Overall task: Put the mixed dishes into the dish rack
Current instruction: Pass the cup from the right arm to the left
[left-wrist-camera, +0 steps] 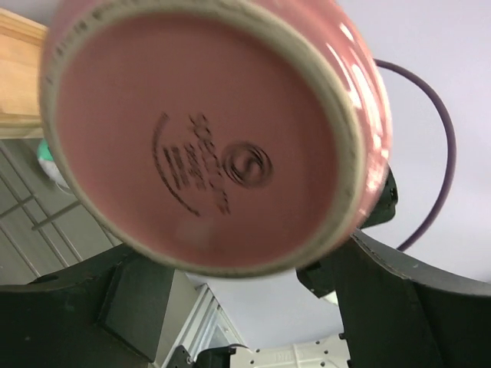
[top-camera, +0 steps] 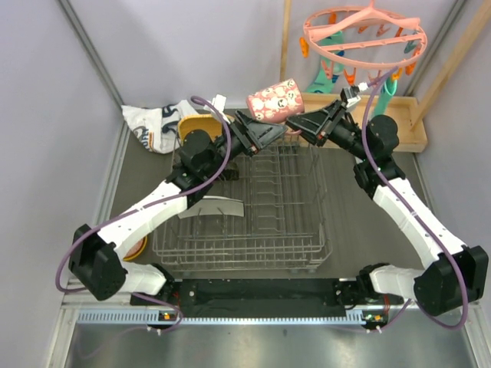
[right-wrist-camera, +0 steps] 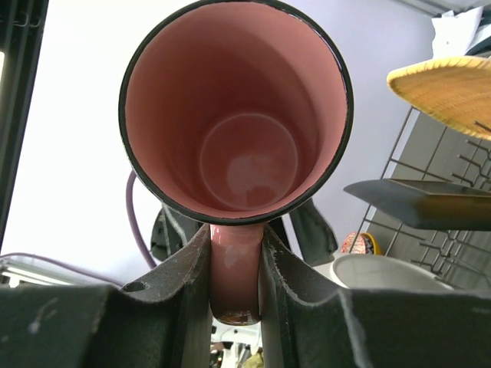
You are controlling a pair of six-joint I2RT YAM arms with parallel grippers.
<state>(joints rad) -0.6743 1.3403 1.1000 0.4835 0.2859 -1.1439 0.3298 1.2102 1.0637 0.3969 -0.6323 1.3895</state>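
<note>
The pink cup [top-camera: 272, 100] hangs on its side above the far edge of the dish rack [top-camera: 245, 230]. My right gripper [top-camera: 298, 121] is shut on its handle [right-wrist-camera: 234, 264], and the right wrist view looks straight into the cup [right-wrist-camera: 234, 115]. From the other side, my left gripper [top-camera: 265, 132] stands open, its fingers [left-wrist-camera: 115, 307] wide to either side of the cup's base [left-wrist-camera: 215, 138]. A yellow plate [top-camera: 201, 123] stands at the rack's back left. A white plate [right-wrist-camera: 418, 203] stands in the rack. An orange bowl [top-camera: 136, 247] lies left of the rack.
A white printed cloth [top-camera: 157, 123] lies at the back left. A pink peg hanger [top-camera: 364, 34] with teal socks [top-camera: 326, 77] hangs over a wooden tray [top-camera: 383, 115] at the back right. Grey walls close in on both sides.
</note>
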